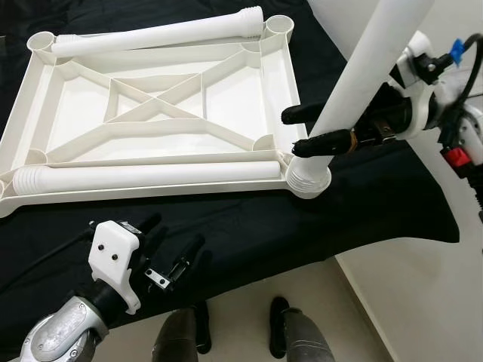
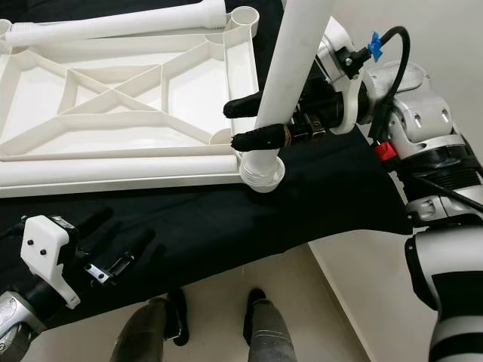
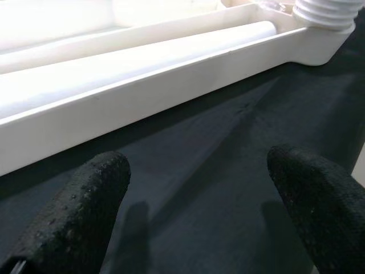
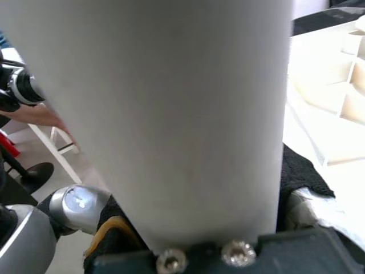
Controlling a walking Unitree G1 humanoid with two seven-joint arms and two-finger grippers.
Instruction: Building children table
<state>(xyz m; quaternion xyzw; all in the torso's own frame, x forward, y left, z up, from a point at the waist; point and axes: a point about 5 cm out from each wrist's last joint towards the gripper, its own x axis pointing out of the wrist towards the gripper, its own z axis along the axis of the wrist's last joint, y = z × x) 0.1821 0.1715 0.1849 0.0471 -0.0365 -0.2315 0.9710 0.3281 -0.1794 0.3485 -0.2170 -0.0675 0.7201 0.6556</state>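
A white plastic tabletop (image 1: 281, 83) lies upside down on a black cloth, ribs facing up. Three loose white legs rest on it, two along the far edge (image 1: 158, 34) and one along the near edge (image 1: 151, 175). A fourth leg (image 1: 362, 83) stands tilted, its threaded end sitting in the near right corner socket (image 1: 308, 179). My right gripper (image 1: 296, 131) is shut on this leg just above the thread, one black finger on each side. My left gripper (image 1: 175, 240) hovers open over the cloth in front of the tabletop's near rim (image 3: 171, 74), holding nothing.
The black cloth (image 1: 362, 211) ends at the table's near and right edges, with pale floor (image 1: 392, 302) beyond. My own legs and feet (image 1: 279, 332) stand close to the front edge. The other three corner sockets, such as (image 1: 279, 24), are open.
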